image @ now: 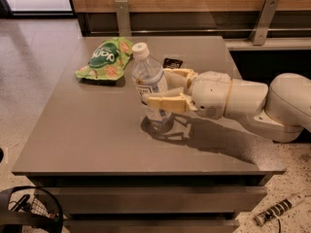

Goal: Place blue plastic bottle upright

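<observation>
The blue plastic bottle (148, 84) stands upright near the middle of the gray table (87, 135), white cap on top. The gripper (159, 88) reaches in from the bottle's right, its two fingers (167, 103) clasping the bottle's body. A green snack bag (104, 59) lies behind and left of the bottle.

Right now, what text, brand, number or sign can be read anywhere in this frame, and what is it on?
No text can be quoted.
Green snack bag: large white lettering, too blurred to read.
Blue plastic bottle: the label's dark print panel is too small to read.
Small dark object behind the bottle: no legible marks.
Gripper, closed around the bottle's middle: no text visible.
</observation>
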